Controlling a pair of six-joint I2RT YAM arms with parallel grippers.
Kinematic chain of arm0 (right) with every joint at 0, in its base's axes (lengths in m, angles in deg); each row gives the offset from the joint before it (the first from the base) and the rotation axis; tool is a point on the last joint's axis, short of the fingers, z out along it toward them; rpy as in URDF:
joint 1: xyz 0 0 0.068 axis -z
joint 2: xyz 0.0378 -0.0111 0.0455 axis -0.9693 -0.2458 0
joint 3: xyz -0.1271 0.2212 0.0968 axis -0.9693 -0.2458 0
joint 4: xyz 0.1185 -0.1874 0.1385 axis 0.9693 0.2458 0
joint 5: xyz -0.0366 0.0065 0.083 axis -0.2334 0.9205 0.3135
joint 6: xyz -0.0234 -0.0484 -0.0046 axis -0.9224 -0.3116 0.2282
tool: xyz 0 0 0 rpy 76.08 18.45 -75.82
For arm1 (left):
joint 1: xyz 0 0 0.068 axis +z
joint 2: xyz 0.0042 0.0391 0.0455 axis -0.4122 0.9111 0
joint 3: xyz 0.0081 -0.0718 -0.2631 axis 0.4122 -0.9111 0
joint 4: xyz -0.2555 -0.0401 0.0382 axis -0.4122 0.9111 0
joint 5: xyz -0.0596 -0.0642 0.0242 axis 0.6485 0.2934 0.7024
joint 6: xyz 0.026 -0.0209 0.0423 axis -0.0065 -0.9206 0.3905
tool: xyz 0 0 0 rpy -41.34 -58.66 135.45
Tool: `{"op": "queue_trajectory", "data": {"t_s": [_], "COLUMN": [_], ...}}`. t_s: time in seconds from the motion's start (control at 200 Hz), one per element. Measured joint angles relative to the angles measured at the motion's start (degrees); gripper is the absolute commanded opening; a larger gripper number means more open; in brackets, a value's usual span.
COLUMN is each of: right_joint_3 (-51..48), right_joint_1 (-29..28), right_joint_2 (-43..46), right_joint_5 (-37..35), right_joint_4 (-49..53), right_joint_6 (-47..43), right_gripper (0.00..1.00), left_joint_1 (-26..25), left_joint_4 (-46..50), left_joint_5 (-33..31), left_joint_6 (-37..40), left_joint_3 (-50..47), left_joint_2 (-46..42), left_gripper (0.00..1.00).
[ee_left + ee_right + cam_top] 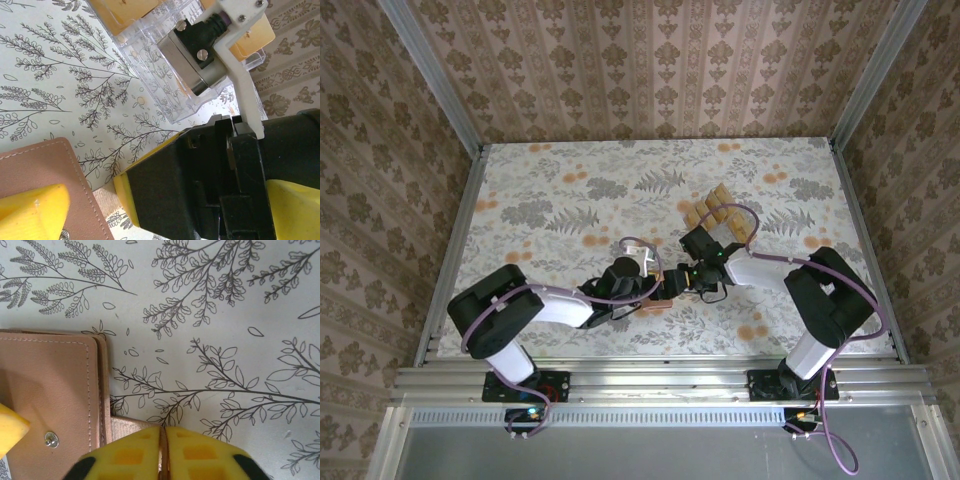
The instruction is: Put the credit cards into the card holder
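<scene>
Both arms reach in to the middle of the flowered surface (570,200), toward its near side, and the two hands meet over the card holder (50,385). It lies flat there, reddish-brown with pale stitching along its edge and a small metal snap stud (50,439) showing.

The right hand (163,437) has its yellow fingers pressed tight together, just a thin dark line between them. They sit just off the holder's right edge. A pale strip from the holder runs right up to those fingertips, but I cannot tell if it is pinched between them.

The left hand (657,290) comes in from the left with its fingers spread wide apart. One yellow finger (30,210) sits over the brown leather, and the right hand's black and yellow body is in the space between them. I can't say whether that finger presses on the leather.

The credit cards (717,212) are farther back and to the right, tan and golden, standing in a clear plastic tray (165,95). The tray is just beyond the right wrist and apart from the holder.
</scene>
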Motion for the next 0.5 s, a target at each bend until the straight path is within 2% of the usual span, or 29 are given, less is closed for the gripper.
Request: {"op": "queue_trajectory", "data": {"t_s": [0.195, 0.335, 0.385, 0.5], "right_joint_3": [-1.36, -3.82, -4.81, -7.85], "right_joint_1": [0.33, 0.5, 0.5, 0.5], "right_joint_2": [2.08, 7.21, 9.38, 14.08], "right_joint_5": [0.52, -1.49, -1.77, -1.81], "right_joint_4": [-1.29, -0.66, -0.48, -1.81], "right_joint_6": [-0.02, -0.2, -0.2, 0.61], "right_gripper": [0.38, 0.39, 0.34, 0.14], "left_joint_1": [-0.37, -1.55, -1.95, -2.62], "left_joint_4": [-1.97, -4.07, -4.96, -6.71], "left_joint_5": [-0.83, -0.63, -0.15, 1.36], "left_joint_6": [-0.2, -0.37, -0.37, -0.42], "left_joint_3": [-0.74, -0.74, -0.74, -0.61], "left_joint_2": [-0.07, -0.28, -0.5, -0.55], "left_gripper": [1.0, 1.0, 1.0, 1.0]}}
